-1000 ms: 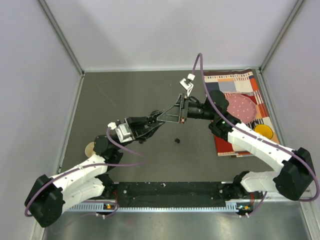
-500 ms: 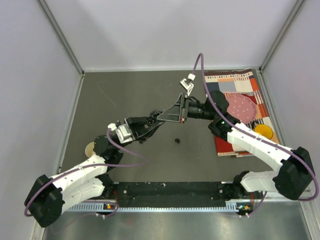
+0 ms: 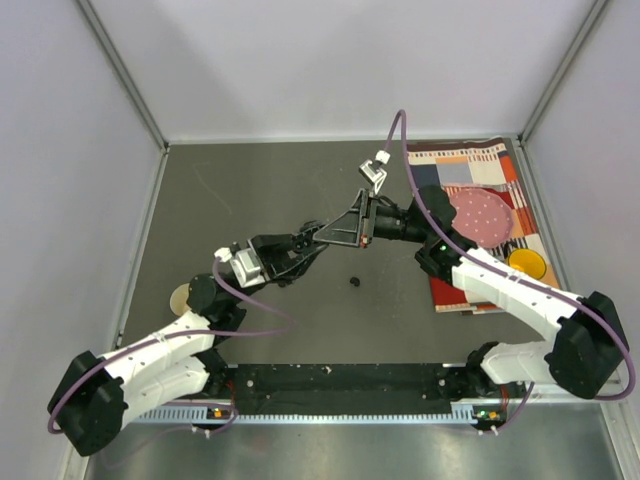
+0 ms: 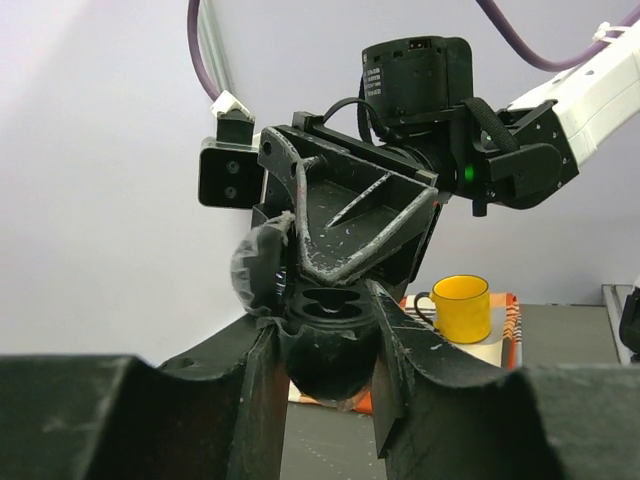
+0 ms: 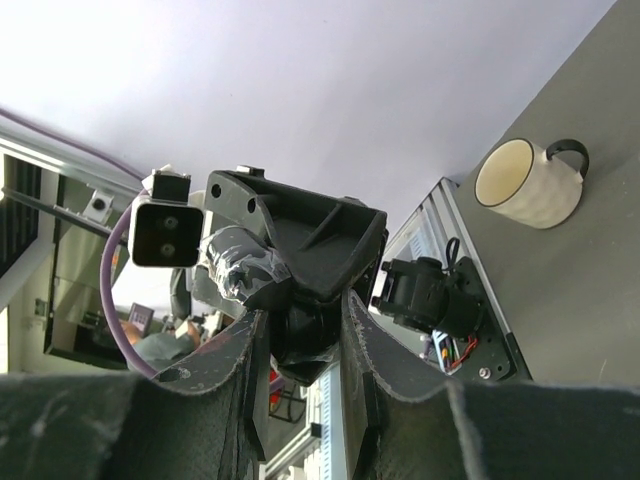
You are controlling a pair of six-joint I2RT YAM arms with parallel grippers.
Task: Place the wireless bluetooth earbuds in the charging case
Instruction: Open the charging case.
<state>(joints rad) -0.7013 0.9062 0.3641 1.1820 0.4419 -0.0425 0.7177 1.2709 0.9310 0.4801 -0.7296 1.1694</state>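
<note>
Both arms meet above the middle of the table. My left gripper (image 3: 312, 240) (image 4: 328, 335) is opening around the black charging case (image 4: 330, 350), which is held up in the air. The case is open, with two dark hollows on top. Its film-wrapped lid (image 4: 258, 270) stands to the left. My right gripper (image 3: 330, 236) (image 5: 303, 335) comes in from the right and is shut on the same case (image 5: 300, 330). One tiny black earbud (image 3: 352, 281) lies on the table below the grippers. No other earbuds show.
A patterned cloth (image 3: 480, 160) lies at the right with a pink plate (image 3: 485, 212) and a yellow mug (image 3: 527, 264) (image 4: 462, 307) on it. A white mug (image 3: 180, 297) (image 5: 528, 183) stands near the left arm. Grey walls enclose the table.
Almost nothing has changed. Both grippers stay joined at the case, and the right wrist has shifted only very slightly.
</note>
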